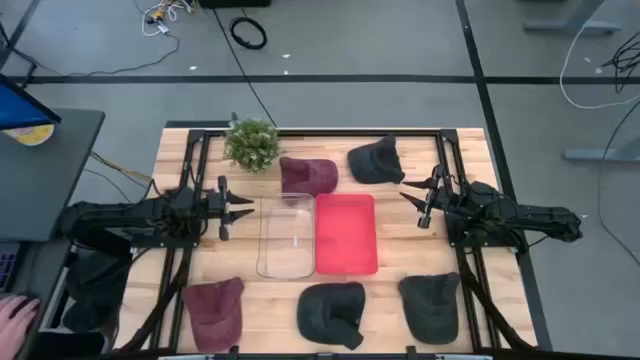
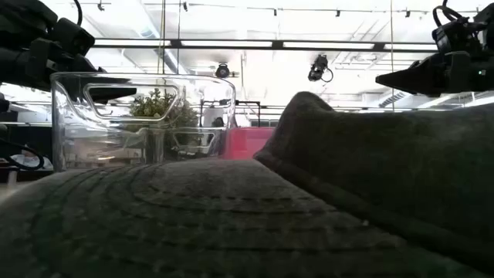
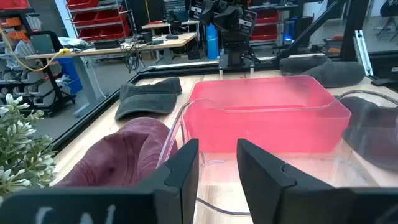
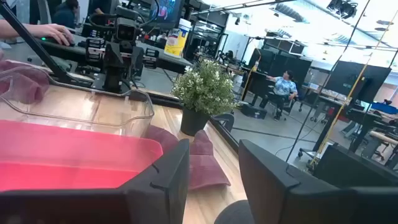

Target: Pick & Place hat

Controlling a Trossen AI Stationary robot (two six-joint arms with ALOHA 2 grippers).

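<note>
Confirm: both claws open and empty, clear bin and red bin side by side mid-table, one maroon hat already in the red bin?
Not quite. The red bin holds nothing; the high view shows the nearest maroon hat on the table just behind it. The rest stands: left claw and right claw are open and empty, and the clear bin sits beside the red one.

Two maroon hats (image 1: 308,175), three black hats (image 1: 331,311), a red bin (image 1: 346,233).
</note>
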